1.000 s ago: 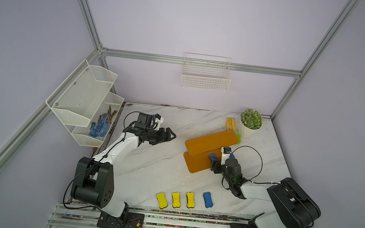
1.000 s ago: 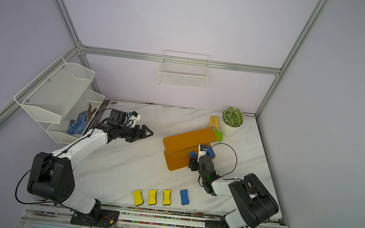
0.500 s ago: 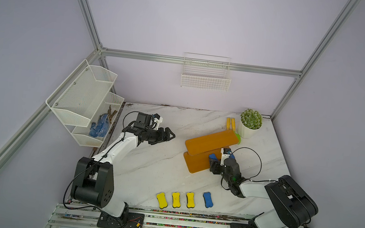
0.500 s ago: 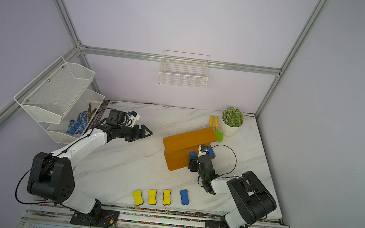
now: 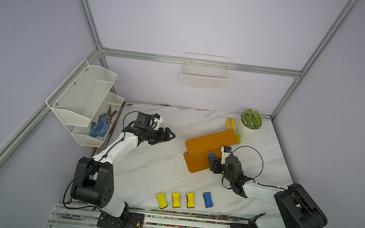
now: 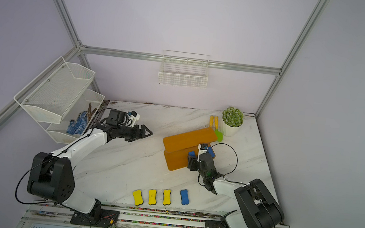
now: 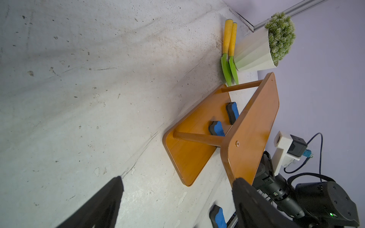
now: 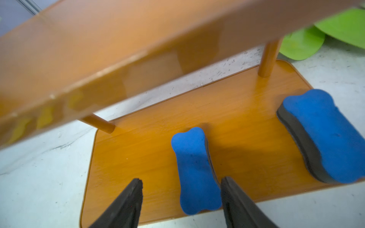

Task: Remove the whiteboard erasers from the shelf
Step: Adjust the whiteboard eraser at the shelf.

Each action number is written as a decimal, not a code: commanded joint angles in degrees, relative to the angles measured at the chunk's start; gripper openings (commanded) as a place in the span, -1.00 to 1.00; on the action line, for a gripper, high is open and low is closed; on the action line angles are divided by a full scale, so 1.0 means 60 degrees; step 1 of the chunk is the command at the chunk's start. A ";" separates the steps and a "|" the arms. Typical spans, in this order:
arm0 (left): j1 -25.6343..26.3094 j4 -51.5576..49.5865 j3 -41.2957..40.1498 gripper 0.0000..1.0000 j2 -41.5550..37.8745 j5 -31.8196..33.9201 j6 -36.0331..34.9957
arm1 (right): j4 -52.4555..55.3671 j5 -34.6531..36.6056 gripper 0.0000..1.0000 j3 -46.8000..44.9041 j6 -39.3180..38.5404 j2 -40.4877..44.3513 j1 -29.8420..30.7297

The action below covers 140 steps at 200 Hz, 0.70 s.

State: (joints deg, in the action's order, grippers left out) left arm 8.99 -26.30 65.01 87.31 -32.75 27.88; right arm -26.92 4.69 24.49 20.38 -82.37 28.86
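Progress: right fingers (image 8: 126, 203) have moved in astride a blue eraser (image 8: 194, 167) on the shelf (image 8: 150, 154), narrowing yet still open. Left fingers (image 7: 102, 203) at ten o'clock are spread, idle. Grasp looks imminent.

The right gripper (image 8: 181, 179) draws its jaws a little closer together than a second ago. They now straddle the near end of the blue eraser (image 8: 195, 167) on the lower board of the shelf (image 5: 196, 165). One finger (image 8: 237, 199) lies just beside the eraser's side, while the other is apart from it. The right arm's elbow (image 5: 298, 214) swings slightly outward, toward the front rail (image 5: 188, 216).
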 commanded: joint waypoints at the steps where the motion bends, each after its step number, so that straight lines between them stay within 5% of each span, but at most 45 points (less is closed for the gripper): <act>1: -0.0078 0.0053 0.0078 0.80 -0.0313 -0.0093 -0.0149 | 0.0451 0.0418 0.37 0.0472 -0.0687 -0.0170 -0.0073; 95: -0.0123 0.0055 0.0106 0.80 -0.0210 -0.0122 -0.0163 | 0.0469 0.0507 0.45 0.1071 -0.0929 -0.1491 -0.0073; 140: -0.0166 0.0054 0.0121 0.80 -0.0167 -0.0136 -0.0149 | -0.0717 0.0555 0.39 0.0228 -0.0127 -0.1433 -0.0035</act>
State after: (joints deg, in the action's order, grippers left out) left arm 8.49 -26.39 65.01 87.31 -32.75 27.88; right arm -28.32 8.03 29.30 16.71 -89.91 28.67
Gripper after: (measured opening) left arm 0.900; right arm 0.703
